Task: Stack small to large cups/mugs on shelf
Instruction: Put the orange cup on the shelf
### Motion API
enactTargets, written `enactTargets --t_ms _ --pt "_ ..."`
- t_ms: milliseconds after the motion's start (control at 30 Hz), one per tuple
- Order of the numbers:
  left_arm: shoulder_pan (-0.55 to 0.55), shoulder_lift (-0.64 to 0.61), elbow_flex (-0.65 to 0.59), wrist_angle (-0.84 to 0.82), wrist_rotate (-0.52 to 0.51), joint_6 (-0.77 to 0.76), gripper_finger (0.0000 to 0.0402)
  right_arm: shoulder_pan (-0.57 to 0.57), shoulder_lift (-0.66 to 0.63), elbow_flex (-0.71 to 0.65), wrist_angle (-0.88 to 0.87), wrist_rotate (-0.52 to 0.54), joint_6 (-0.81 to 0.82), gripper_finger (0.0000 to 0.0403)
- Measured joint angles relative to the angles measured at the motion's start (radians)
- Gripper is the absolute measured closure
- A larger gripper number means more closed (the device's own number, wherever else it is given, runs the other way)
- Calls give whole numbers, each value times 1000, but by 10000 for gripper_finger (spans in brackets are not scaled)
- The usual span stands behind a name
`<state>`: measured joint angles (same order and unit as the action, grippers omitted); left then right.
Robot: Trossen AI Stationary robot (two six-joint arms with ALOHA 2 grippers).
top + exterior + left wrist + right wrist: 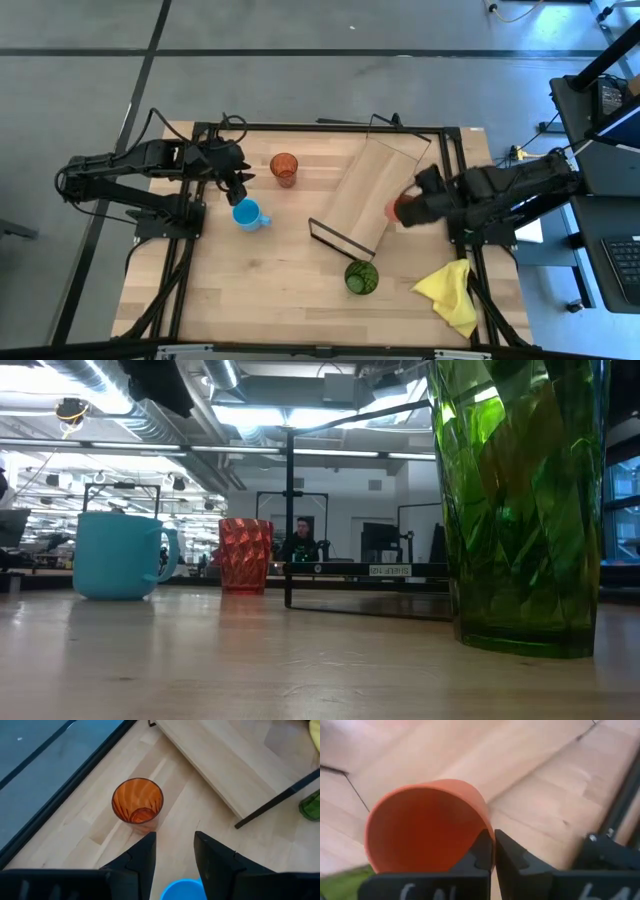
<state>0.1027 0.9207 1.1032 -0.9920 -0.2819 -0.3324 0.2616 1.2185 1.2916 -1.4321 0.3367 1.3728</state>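
At the shelf (pixel 372 194)'s right long edge the right pincer (pixel 494 851) pinches the small red-orange cup (pixel 427 827)'s rim, while the left pincer (pixel 173 851), fingers parted, hangs above the light-blue mug (pixel 247 214).

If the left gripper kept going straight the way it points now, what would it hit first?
Most likely the orange tumbler, which stands upright just ahead of the open left gripper. The blue mug sits below the fingers, out of that line. Depth is uncertain.

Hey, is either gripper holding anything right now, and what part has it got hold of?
The right gripper pinches the small red-orange cup by its rim wall, beside the shelf. The left gripper is open, holding nothing.
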Motion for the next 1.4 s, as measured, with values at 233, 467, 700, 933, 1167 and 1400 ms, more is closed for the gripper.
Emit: enactTargets --t_ms 233,467,700,933,1167,1400 --pt "0 1 0 -2 -27 -19 274 -185 81 13 106 -129 -198 393" --pt "0 2 0 -2 -47 -33 274 -293 188 13 237 -222 -381 392" --pt "0 2 0 -2 -63 -51 274 -366 268 13 268 -287 -458 392" --pt "0 2 0 -3 -69 -54 274 -385 328 51 271 -323 -505 391" --pt "0 2 0 -3 -70 -58 274 -384 394 65 272 -367 -540 391" --pt "0 2 0 -3 -70 -58 274 -384 400 65 291 -367 -541 391"
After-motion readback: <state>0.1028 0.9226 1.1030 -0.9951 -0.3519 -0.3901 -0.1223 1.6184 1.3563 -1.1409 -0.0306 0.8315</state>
